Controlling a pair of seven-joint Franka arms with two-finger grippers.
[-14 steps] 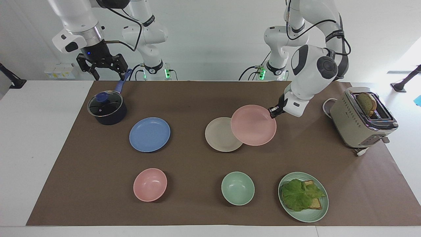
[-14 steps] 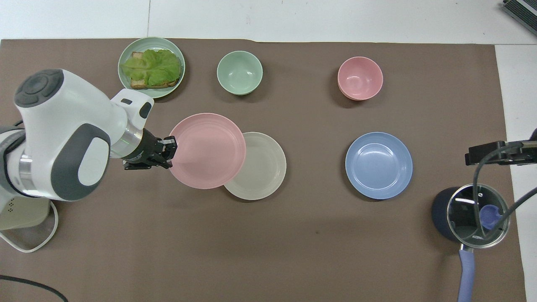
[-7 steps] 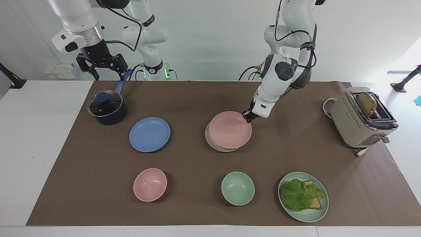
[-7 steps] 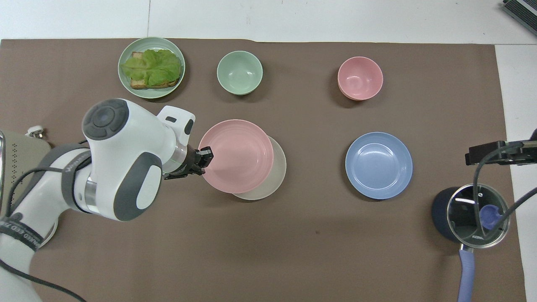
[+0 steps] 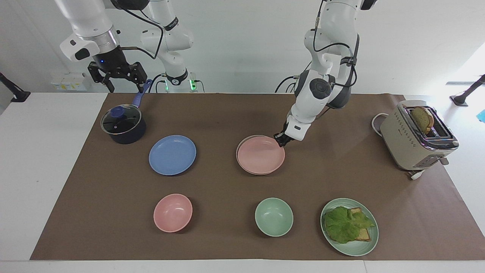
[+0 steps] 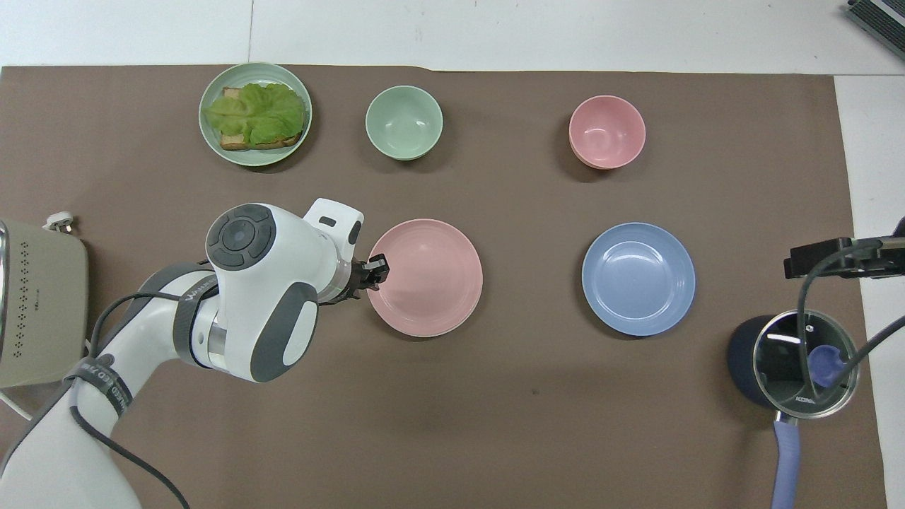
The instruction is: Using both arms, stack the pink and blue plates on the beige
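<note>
a brown mat [image 5: 113, 212] covers a white table, with two white robot arms at one end. near the middle of the mat, the pink plate [image 5: 261, 155] lies on the beige plate [image 5: 242, 141], covering it almost fully; in the facing view only a thin beige crescent shows from about ten to twelve o'clock on the pink rim. the left gripper [image 5: 281, 140] is down at the edge of the pink plate, at roughly two o'clock on it in the facing view and nine o'clock in the overhead view [image 6: 377, 269]. whether its fingers are clamped on the rim or parted from it cannot be told. the blue plate [image 5: 172, 154] lies flat on the mat by itself, well apart from the stack, toward the right arm's end of the table. the right gripper [image 5: 117, 77] waits in the air with its fingers spread apart, gripping nothing, above the handle end of a dark saucepan [image 5: 123, 125] with a glass lid. farther from the robots sit a pink bowl [image 5: 172, 212], a green bowl [image 5: 274, 217] and a green plate [image 5: 369, 242] carrying toast and lettuce. a beige toaster [image 5: 405, 148] with bread in its slot stands at the left arm's end of the table.
</note>
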